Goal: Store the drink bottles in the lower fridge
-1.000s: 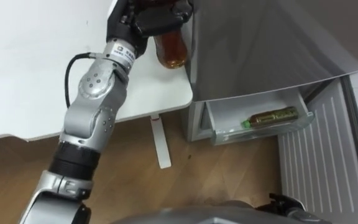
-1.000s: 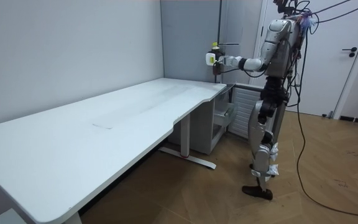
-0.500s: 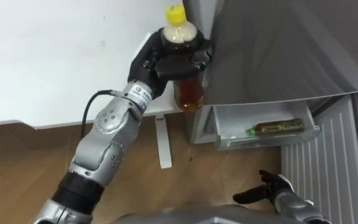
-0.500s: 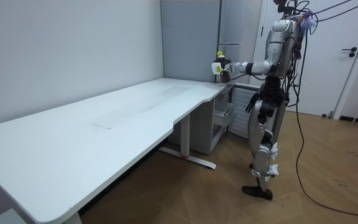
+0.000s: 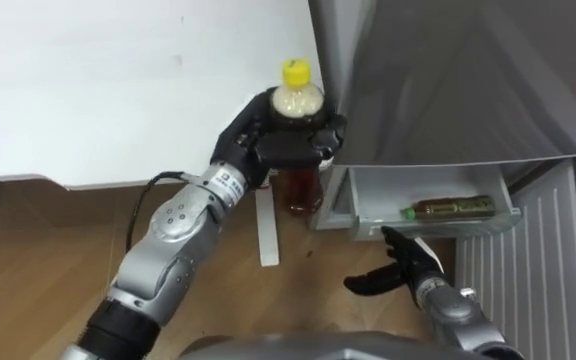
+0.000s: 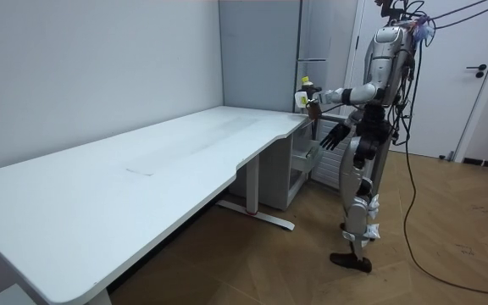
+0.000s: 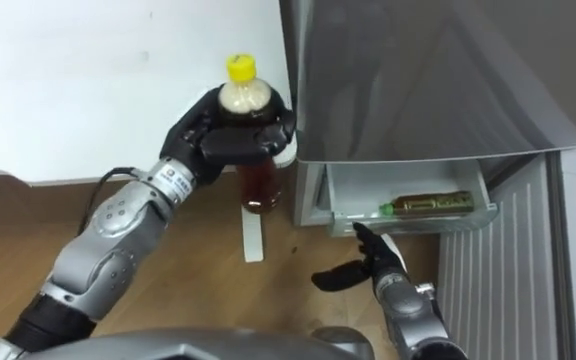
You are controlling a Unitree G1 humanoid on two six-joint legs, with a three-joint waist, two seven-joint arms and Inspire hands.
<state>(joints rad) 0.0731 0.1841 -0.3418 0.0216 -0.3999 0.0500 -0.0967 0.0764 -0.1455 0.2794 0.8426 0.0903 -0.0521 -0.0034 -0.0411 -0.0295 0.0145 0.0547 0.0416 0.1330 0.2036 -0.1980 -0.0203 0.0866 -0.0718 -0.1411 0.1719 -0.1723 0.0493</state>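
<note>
Your robot stands upright on the wooden floor (image 5: 28, 260), at the far end of the white desk (image 5: 88, 90), where it meets the grey fridge (image 5: 448, 80). In your eye views the desk takes the left and the fridge the right. A ribbed panel (image 5: 528, 270) runs down the right side.

Low on the fridge a drawer (image 5: 368, 195) stands pulled out toward you. A second bottle (image 5: 448, 207) with a green cap lies on its side inside, its cap pointing left.

The bottle (image 5: 302, 190) you are after has a yellow cap and amber drink. It is upright in the left hand (image 5: 278, 145), off the desk, at the fridge's near left corner and just left of the drawer. The fingers and thumb wrap round its upper half, below the neck, so the cap shows above and the amber base below.

The right hand (image 5: 403, 268) is near you, just below the drawer's front. Its fingers are straight and spread, the thumb is held apart, and it has hold of nothing. You cannot tell whether a fingertip touches the drawer.
</note>
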